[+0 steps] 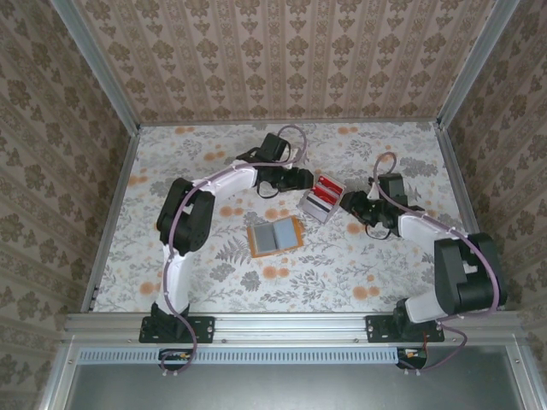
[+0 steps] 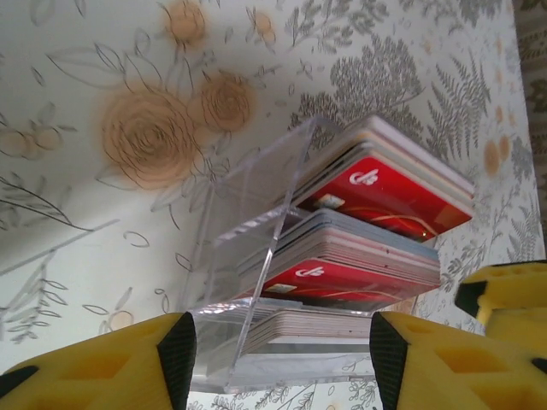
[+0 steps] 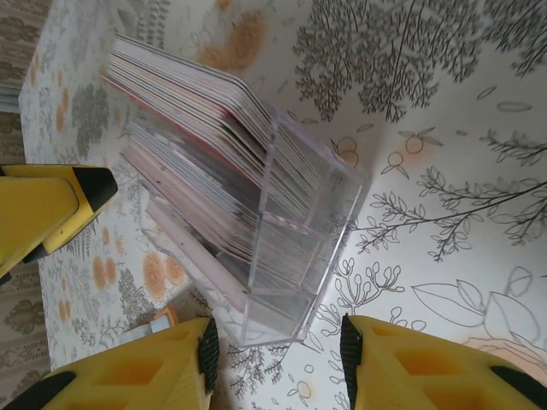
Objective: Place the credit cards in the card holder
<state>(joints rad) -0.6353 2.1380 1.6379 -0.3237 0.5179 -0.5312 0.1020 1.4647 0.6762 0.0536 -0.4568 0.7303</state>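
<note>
Hovering my left gripper (image 2: 282, 352) and right gripper (image 3: 279, 350), both open and empty, either side of the clear stand (image 1: 313, 207) near the table's (image 1: 214, 282) middle. Cards (image 1: 324, 193) sit packed in it; the holder (image 1: 274, 235) lies open just nearer me. Cards look thin, stiff, slick; I'd pinch one's exposed edge.

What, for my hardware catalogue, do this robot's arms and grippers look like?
Left arm and right arm: white links, black joint housings, a lilac cable along each. Left gripper and right gripper have chunky yellow fingers with black inner pads.
</note>
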